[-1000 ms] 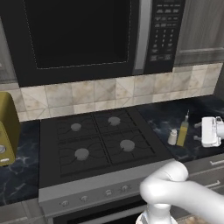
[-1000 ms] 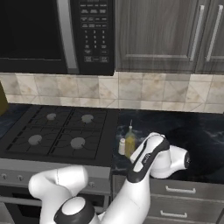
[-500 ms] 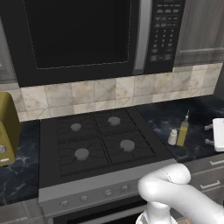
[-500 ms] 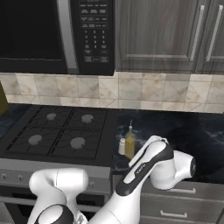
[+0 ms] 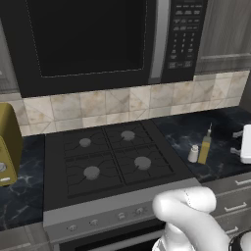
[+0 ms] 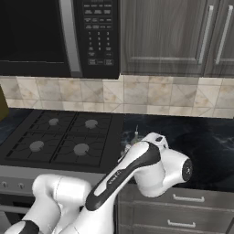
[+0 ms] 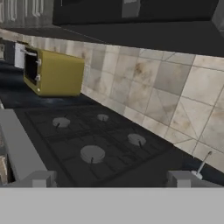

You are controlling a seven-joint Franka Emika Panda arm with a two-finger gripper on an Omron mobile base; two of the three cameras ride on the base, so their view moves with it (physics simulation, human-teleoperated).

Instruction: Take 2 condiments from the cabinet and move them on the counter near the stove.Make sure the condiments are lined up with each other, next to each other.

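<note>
Condiments side by side by the stove

Oil bottle (image 5: 205, 148) and shaker (image 5: 193, 153) touch on the counter (image 5: 220, 157) right of the stove (image 5: 112, 157); gripper (image 7: 113, 186) released, should retreat without nudging them.

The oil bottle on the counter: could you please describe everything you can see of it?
The oil bottle is tall, slim and yellow-green, with a thin pointed spout. It stands upright on the black veined counter, just right of the stove, with the short pale shaker close at its left. Nothing grips it. In the right base view the arm hides most of it.
</note>
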